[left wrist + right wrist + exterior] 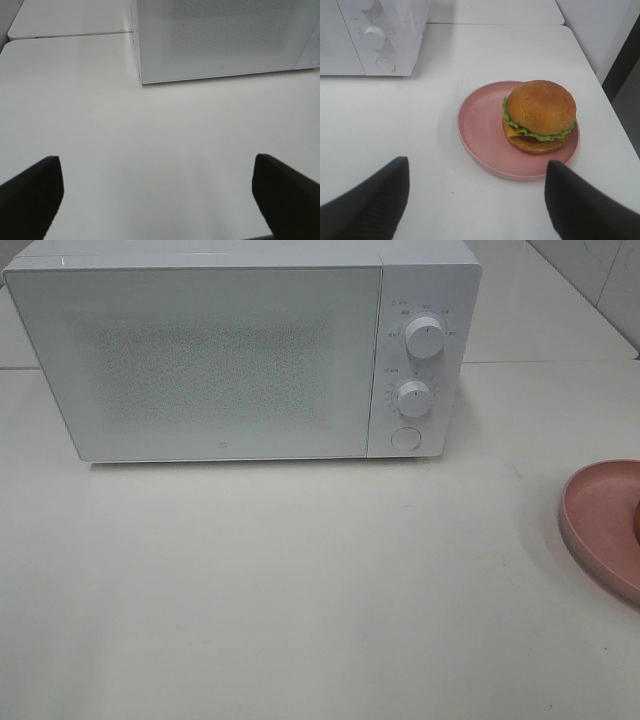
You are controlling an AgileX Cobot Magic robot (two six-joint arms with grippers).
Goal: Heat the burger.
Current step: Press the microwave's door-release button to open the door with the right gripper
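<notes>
The burger (pixel 539 116), golden-brown bun over green lettuce and a dark patty, sits on a round pink plate (pixel 480 125) in the right wrist view. My right gripper (pixel 477 202) stands open a little short of the plate, nothing between its black fingers. In the exterior high view only the plate's edge (pixel 598 520) shows at the right border; the burger and both grippers are out of that view. My left gripper (pixel 157 195) is open above bare white table, facing the white microwave (pixel 220 40), whose door is closed (pixel 200 360).
The microwave (pixel 240 350) stands at the back of the white table (pixel 300 590), with two knobs (pixel 425 338) and a round button (pixel 404 438) on its right panel. The table's right edge runs close beside the plate (pixel 615 140).
</notes>
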